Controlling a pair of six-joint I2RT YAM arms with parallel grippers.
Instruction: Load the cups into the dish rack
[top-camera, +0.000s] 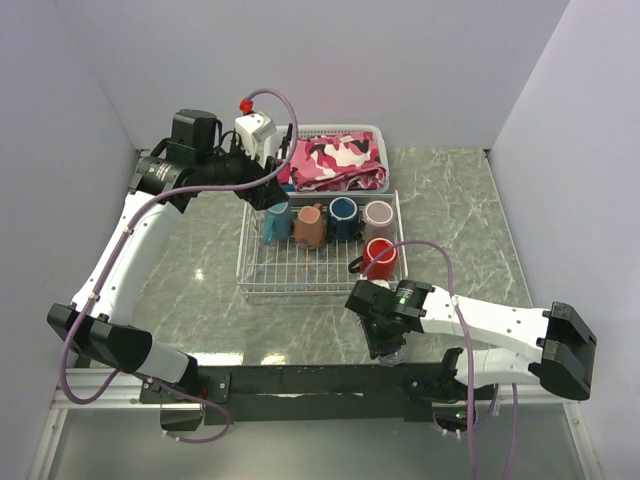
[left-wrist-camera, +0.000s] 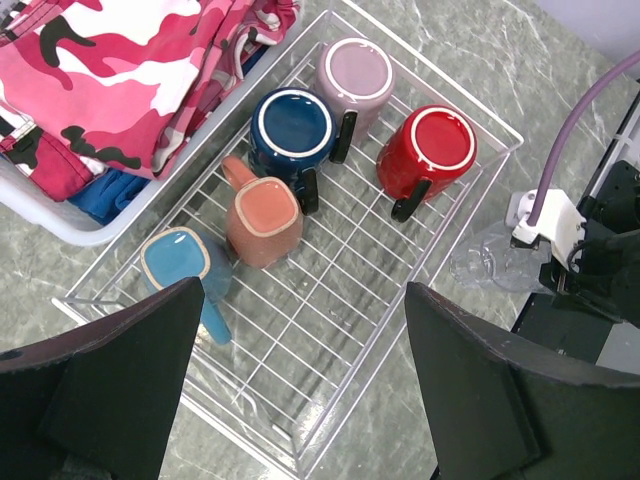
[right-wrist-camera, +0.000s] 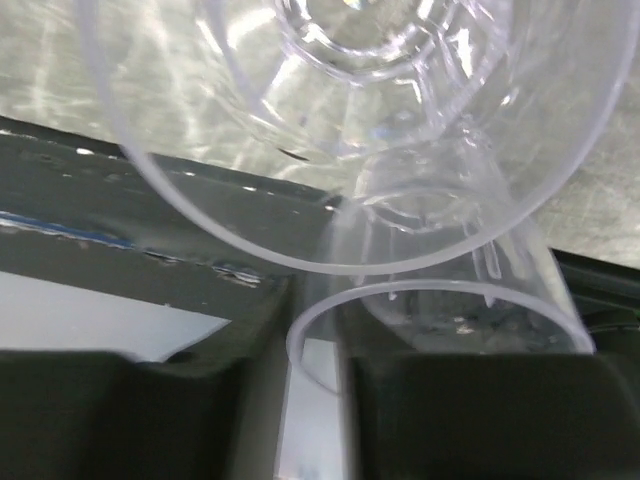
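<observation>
Progress: five of seven cups are sitting in the shallow white wire dish rack (left-wrist-camera: 330, 330): teal handled mug (left-wrist-camera: 175, 255), terracotta-brown mug (left-wrist-camera: 265, 215), navy mug (left-wrist-camera: 292, 125), mauve-pink mug (left-wrist-camera: 355, 72), glossy red mug (left-wrist-camera: 432, 145). Two clear glasses (right-wrist-camera: 350, 130) (right-wrist-camera: 450, 300) are standing outside on the grey marbled counter (top-camera: 200, 260), at the rack's five o'clock, awaiting loading. Right end effector (top-camera: 385, 338) is hanging at them; whether it is pinching one cannot be told. Left end effector (left-wrist-camera: 305, 300) is hovering spread, empty. White slotted plastic basket (top-camera: 375, 130), twelve o'clock, is holding pink camouflage cloth (top-camera: 335, 160).

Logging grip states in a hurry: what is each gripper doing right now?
Left gripper: open, empty.
Right gripper: at the clear glasses; grip cannot be told.
</observation>
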